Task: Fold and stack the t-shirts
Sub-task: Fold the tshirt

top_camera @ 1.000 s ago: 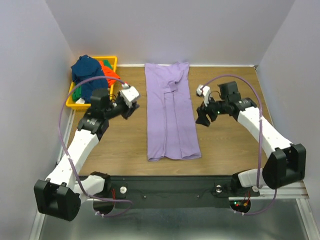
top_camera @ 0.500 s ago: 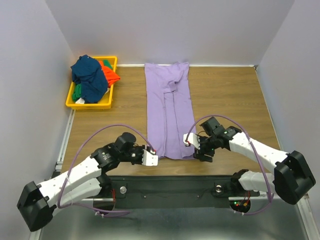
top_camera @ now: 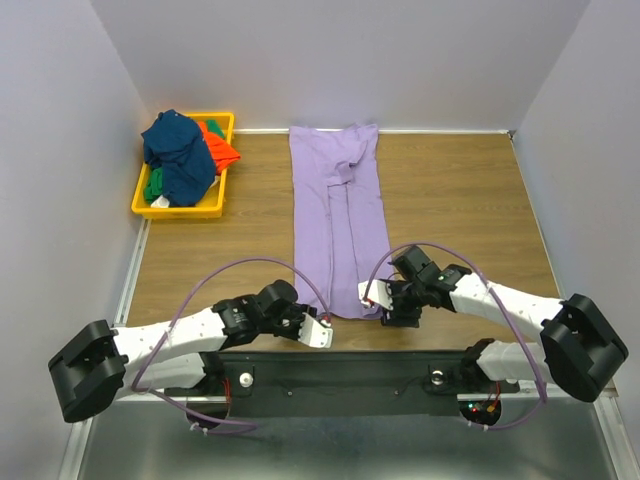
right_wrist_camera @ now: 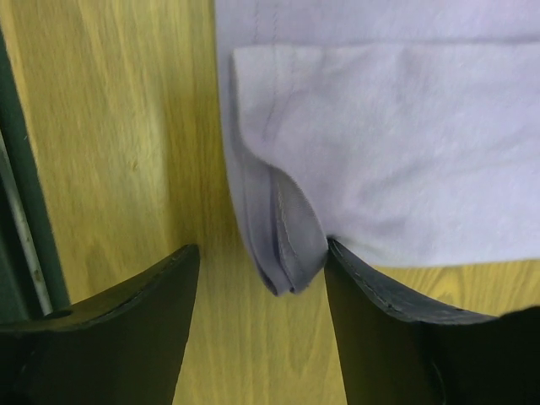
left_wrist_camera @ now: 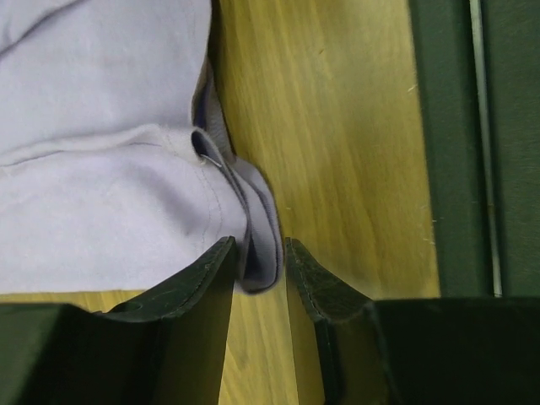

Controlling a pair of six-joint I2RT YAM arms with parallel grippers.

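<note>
Lavender t-shirt (top_camera: 338, 230): lies flat mid-table, folded lengthwise into a long strip, with the collar end far and the hem end near the arms.
Hem corners: several layers are stacked at each near corner, their edges fanning slightly in both wrist views.
Left gripper (left_wrist_camera: 257, 253): the jaws stand close either side of the near-left corner, and the cloth almost fills the gap. I cannot tell whether it is pinched.
Right gripper (right_wrist_camera: 260, 249): the jaws are spread wide around the near-right corner, nothing is held, and the cloth brushes only one finger.
Risk, layers: a shallow bite may catch the top layers alone, so the lengthwise fold would peel apart on lifting.
Risk, uneven grip: if one corner rises before the other is secured, the hem would skew and the next fold would land crooked.
Risk, slip: both corners sit near the fingertips, so thin cloth could slide out under tension.
Risk, table (top_camera: 450, 200): fingertips pressed low on the wood may shove the corner away instead of closing on it.
Other t-shirts: the navy one (top_camera: 178, 150), the orange-red one (top_camera: 215, 140) and the green one (top_camera: 152, 187) are heaped unfolded in the yellow bin (top_camera: 215, 207), well apart at the far left.
</note>
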